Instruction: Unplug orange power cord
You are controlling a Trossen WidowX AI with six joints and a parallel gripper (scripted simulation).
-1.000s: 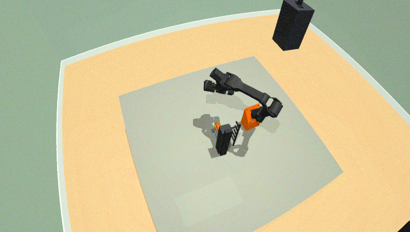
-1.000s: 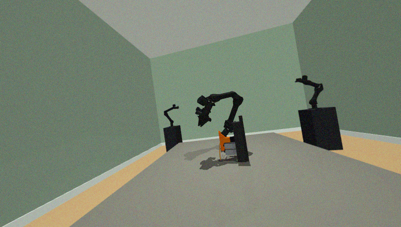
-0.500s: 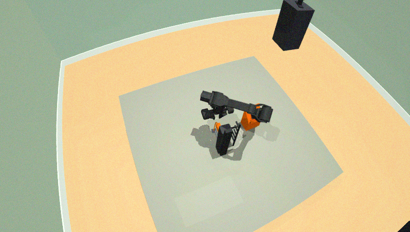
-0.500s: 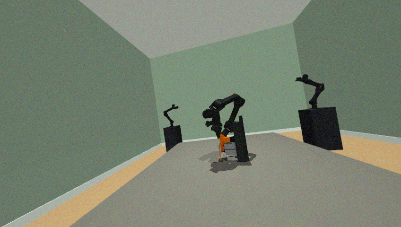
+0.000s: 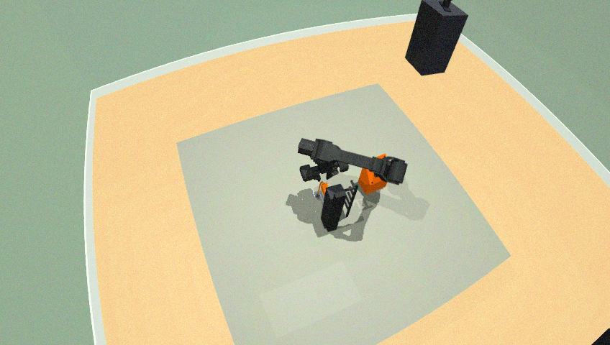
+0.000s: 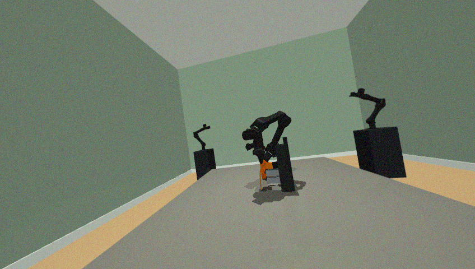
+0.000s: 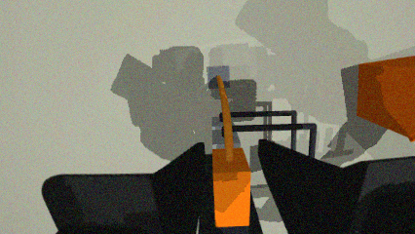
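Plug (image 7: pixel 231 195): an orange block low in the middle of the wrist view. Its long axis runs away from the camera, the same way the fingers point. The cord (image 7: pixel 225 117) leaves the plug's far end and runs on as a thin orange line, bending slightly left, to a small grey-blue box (image 7: pixel 217 75) on the mat (image 7: pixel 73 73).

From the side we see the plug (image 6: pixel 265 168) off the floor, just left of a tall dark slab (image 6: pixel 284 166). The cord (image 6: pixel 260 181) drops from it to the mat, so the cord end faces down. We cannot tell which part is the strip.

Gripper (image 7: pixel 231 142): the plug sits right in the gap. The left finger (image 7: pixel 180 185) stands slightly off the plug's left face. The right finger (image 7: pixel 302 185) shows a thin gap. The fingers stand partly apart, not clamped, and we count nothing as gripped.

From the top, the gripper (image 5: pixel 319 172) hangs just above the plug (image 5: pixel 323 187), at the slab's (image 5: pixel 332 207) far left corner. The arm's orange base (image 5: pixel 370 181) stands just right of the slab, with a small dark ladder-like frame (image 5: pixel 349 198) between them. The frame's bars (image 7: pixel 263 114) also show past the plug in the wrist view.
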